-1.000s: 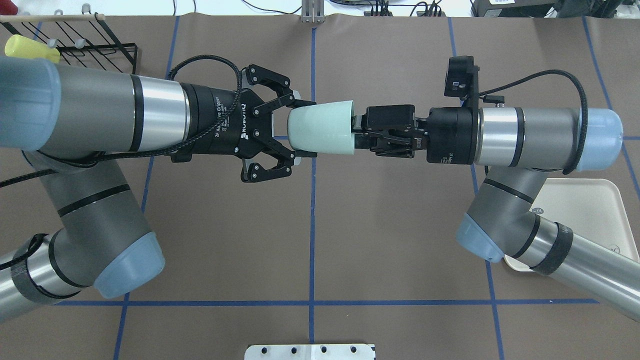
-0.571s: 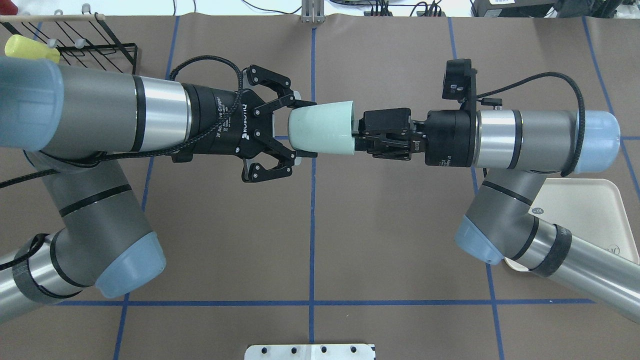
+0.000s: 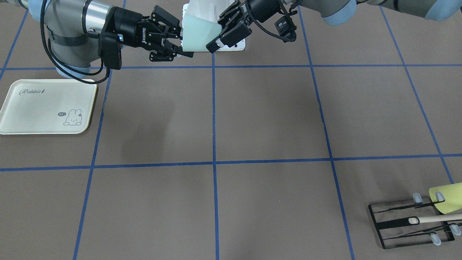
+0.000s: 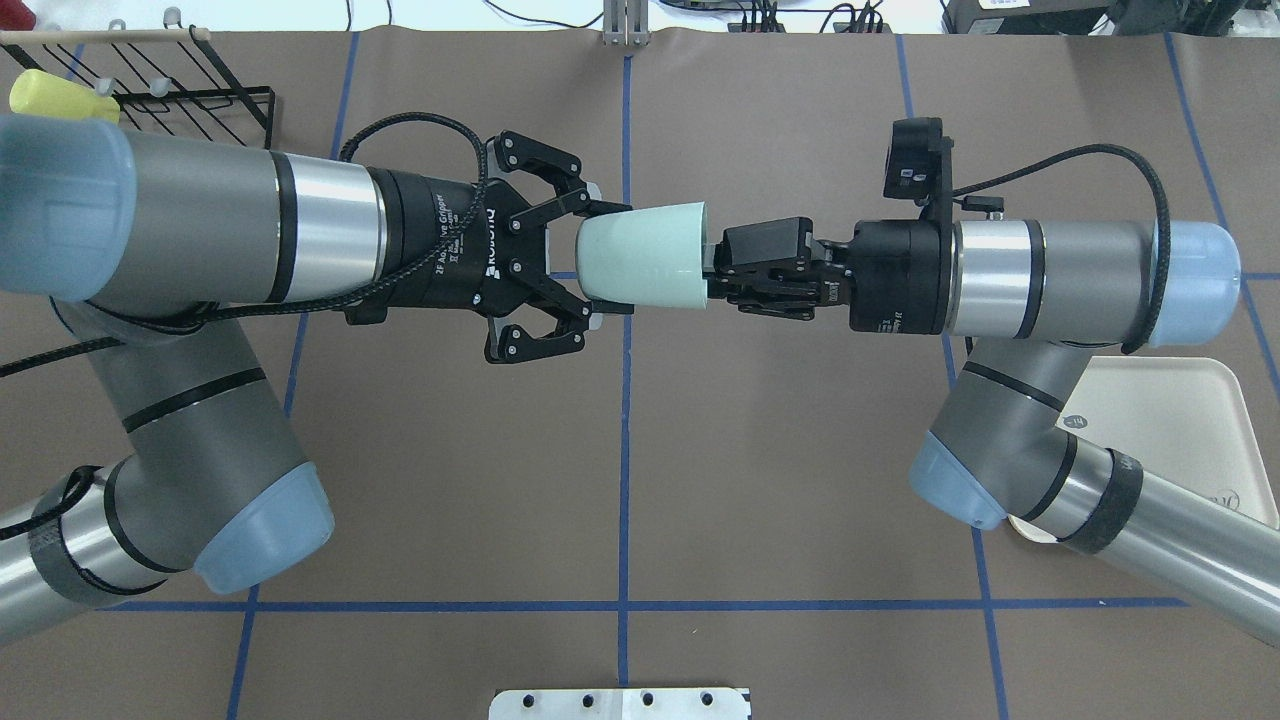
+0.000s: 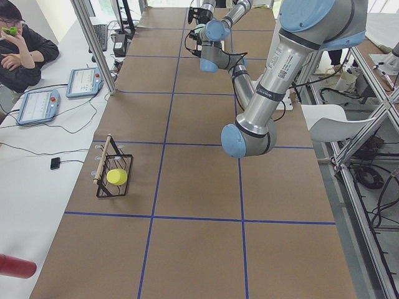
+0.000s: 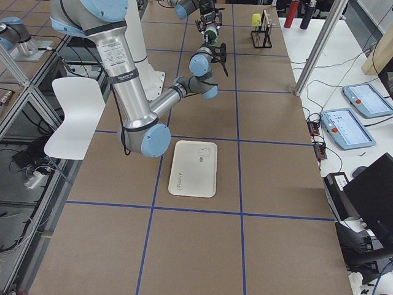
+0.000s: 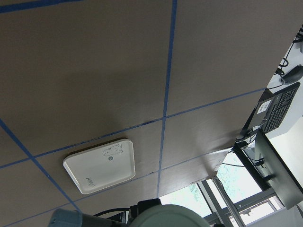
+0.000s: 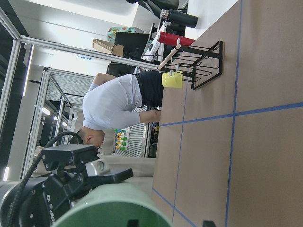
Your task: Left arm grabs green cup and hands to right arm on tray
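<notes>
The pale green cup (image 4: 645, 255) hangs on its side in mid-air above the table's middle, base toward the left arm. My left gripper (image 4: 615, 260) is shut on the green cup's base end, one finger on each side. From the other side, my right gripper (image 4: 712, 270) meets the cup's open rim. In the front view one of its fingers (image 3: 179, 35) sits inside the cup (image 3: 198, 34) and the other below the wall, a gap still between them, so it is open. The cream tray (image 3: 47, 108) lies flat and bare under the right arm's elbow.
A black wire rack (image 3: 411, 224) holding a yellow-green cup (image 3: 445, 198) and a wooden stick stands at the far corner on the left arm's side. A white mounting plate (image 4: 620, 703) sits at the robot's edge. A person is seated beside the table (image 5: 19, 43).
The right gripper has slid a little further toward the cup's rim and its wrist has turned slightly. The left gripper and the cup have stayed put.
</notes>
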You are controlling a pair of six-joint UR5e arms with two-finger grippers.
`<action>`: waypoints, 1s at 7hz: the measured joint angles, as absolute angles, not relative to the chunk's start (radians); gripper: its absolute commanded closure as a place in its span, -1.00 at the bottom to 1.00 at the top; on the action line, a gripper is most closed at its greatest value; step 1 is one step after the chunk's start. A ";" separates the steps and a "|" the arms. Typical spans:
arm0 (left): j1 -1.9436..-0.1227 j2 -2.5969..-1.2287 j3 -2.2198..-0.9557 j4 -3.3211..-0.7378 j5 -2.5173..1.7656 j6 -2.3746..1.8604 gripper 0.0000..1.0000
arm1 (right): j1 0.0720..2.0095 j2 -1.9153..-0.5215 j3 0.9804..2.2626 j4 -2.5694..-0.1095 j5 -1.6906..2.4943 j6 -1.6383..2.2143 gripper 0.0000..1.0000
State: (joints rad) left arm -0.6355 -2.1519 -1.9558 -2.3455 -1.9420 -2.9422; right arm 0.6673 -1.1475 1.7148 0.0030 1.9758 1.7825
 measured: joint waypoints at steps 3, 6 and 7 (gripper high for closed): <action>-0.637 -2.151 -1.956 -2.346 -1.942 -2.942 0.42 | 0.667 -1.147 1.715 0.003 1.973 1.782 0.37; -0.636 -2.152 -1.956 -2.346 -1.942 -2.942 0.17 | 0.667 -1.147 1.715 0.003 1.965 1.783 0.75; -0.636 -2.152 -1.956 -2.346 -1.942 -2.942 -0.83 | 0.667 -1.147 1.715 0.003 1.963 1.784 0.94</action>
State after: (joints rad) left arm -0.6361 -2.1517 -1.9558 -2.3461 -1.9419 -2.9418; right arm 0.6673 -1.1474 1.7150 0.0032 1.9631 1.7836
